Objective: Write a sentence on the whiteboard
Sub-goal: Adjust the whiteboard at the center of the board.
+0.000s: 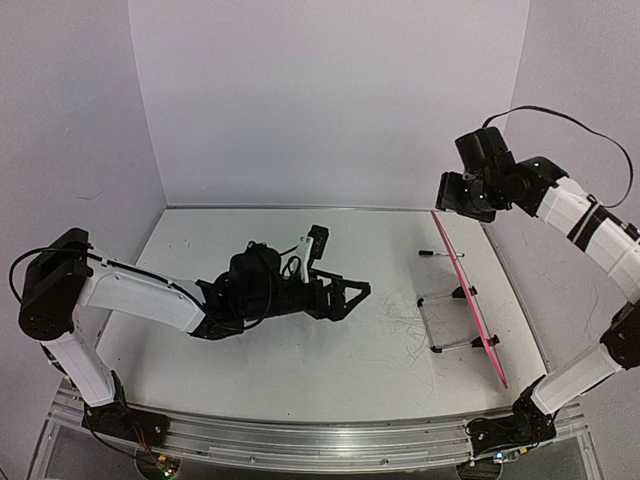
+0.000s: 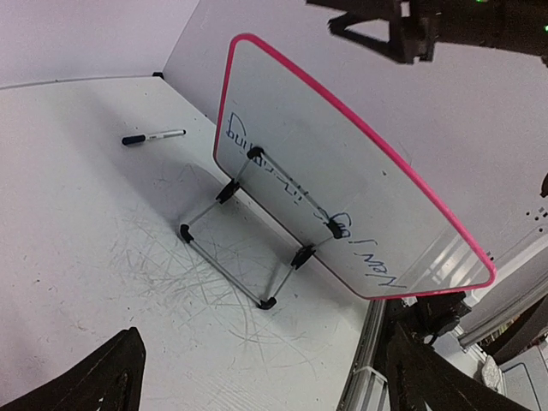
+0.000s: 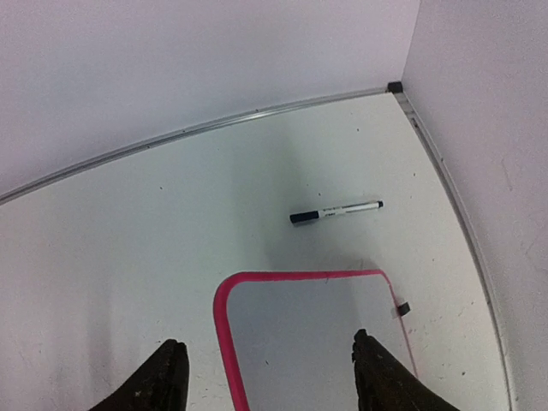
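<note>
Looking rightward, found the whiteboard [image 1: 468, 295] propped on a wire stand [image 2: 224, 266] near the right side of the table [image 1: 250, 350], the sentence [image 2: 295, 190] across its face. Judged it light, stiff, glossy, apt to tip or skid if pushed; best steadied by the pink frame [image 2: 224, 103] at a top corner, clear of smearable ink. Saw the right gripper [image 3: 265, 377] above its top edge, jaws apart, nothing held; left gripper [image 1: 352, 294] spread wide at mid-table, empty. Noted a marker [image 3: 336, 211] lying beyond the board. Could not read the script, upside down from the left wrist; saw only the board's edge from overhead.
</note>
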### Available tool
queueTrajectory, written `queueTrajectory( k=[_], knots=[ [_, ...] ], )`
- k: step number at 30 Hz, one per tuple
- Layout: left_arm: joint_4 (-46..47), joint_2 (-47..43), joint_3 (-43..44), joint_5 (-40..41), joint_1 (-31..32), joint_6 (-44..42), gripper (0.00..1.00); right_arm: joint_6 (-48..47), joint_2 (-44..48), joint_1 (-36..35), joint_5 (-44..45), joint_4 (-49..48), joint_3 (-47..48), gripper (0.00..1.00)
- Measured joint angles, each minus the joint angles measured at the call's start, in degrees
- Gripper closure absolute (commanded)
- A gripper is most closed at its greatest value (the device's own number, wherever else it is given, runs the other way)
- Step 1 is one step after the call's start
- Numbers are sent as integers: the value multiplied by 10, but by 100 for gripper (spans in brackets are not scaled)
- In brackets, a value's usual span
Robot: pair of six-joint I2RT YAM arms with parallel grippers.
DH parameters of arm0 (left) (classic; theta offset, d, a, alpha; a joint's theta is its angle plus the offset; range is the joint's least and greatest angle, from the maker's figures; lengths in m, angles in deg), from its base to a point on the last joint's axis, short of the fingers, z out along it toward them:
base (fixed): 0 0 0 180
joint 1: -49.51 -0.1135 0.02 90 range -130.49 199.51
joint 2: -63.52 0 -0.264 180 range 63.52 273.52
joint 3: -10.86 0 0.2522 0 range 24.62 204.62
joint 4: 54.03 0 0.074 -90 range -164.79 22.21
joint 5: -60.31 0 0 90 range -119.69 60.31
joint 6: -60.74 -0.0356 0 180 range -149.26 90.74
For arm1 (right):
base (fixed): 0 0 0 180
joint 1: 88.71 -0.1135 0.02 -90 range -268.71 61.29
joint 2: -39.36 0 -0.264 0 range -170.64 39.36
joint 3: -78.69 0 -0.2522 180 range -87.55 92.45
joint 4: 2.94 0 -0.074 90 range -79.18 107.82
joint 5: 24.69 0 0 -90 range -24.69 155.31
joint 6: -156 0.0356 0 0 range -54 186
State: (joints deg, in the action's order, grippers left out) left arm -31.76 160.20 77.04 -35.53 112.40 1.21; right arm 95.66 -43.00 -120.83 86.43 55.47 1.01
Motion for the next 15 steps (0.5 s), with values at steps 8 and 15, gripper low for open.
queueTrajectory(
  k=[8, 15],
  knots=[
    [-2, 39, 19, -25, 0, 12, 1, -93, 26, -7, 0, 92, 27, 2],
    [-1, 39, 20, -25, 0, 11, 1, -48, 8, -78, 29, 218, 24, 11]
  ],
)
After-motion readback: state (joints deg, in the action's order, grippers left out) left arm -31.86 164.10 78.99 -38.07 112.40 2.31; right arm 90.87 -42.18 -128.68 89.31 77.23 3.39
